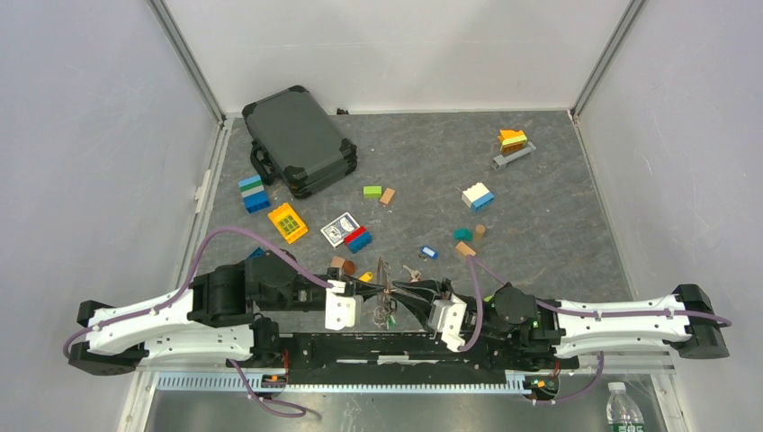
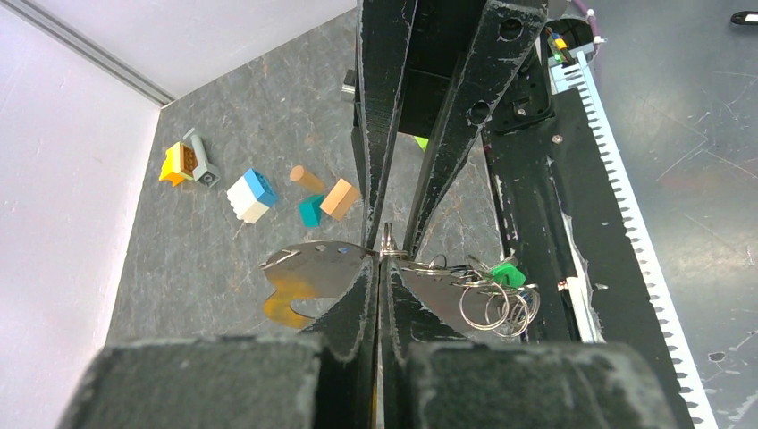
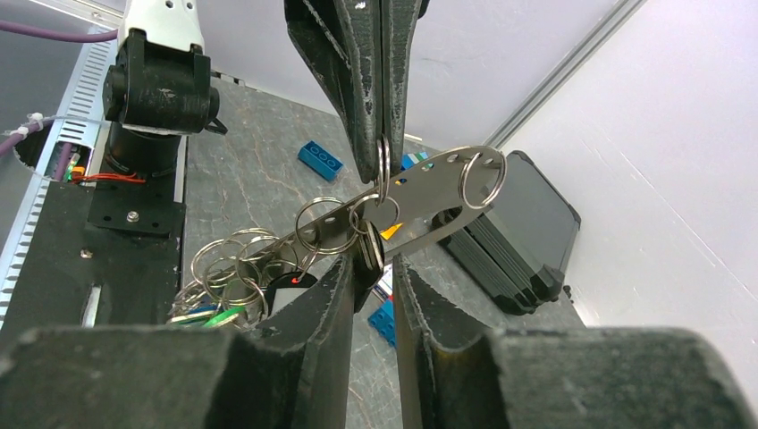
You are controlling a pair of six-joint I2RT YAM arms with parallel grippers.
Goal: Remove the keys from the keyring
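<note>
Just ahead of the arm bases, at the 6 o'clock edge of the table (image 1: 540,198), the keyring (image 3: 429,201) hangs clear of the surface between the two grippers. The left gripper (image 2: 379,273) has its fingers pressed tight together on a small ring (image 3: 383,170) threaded on the keyring. The right gripper (image 3: 374,268) has its fingers drawn in narrow around a small metal ring just below that pinch. It looks gripped, though contact on one side is hard to make out. The keys (image 3: 213,313), green and red heads among them, dangle in a bunch of loose rings (image 3: 234,264) at the low end.

Seen from above, the keyring's long axis runs roughly 12 to 6 o'clock, with the bunch at the 6 o'clock end, toward the bases. In the right wrist view it slopes from low at 8 o'clock to high at 2 o'clock, so it is tilted rather than level.

The step in hand appears to be freeing a key. The left gripper would do best as a fixed anchor. The right should walk its ring round, following the curve of the wire. A straight tug would likely drag the whole bunch and could slip the small ring out of the left pinch. A short, gentle pull across the long axis — toward 3 o'clock — seems safest, keeping the dangling rings clear of the right fingers.
</note>
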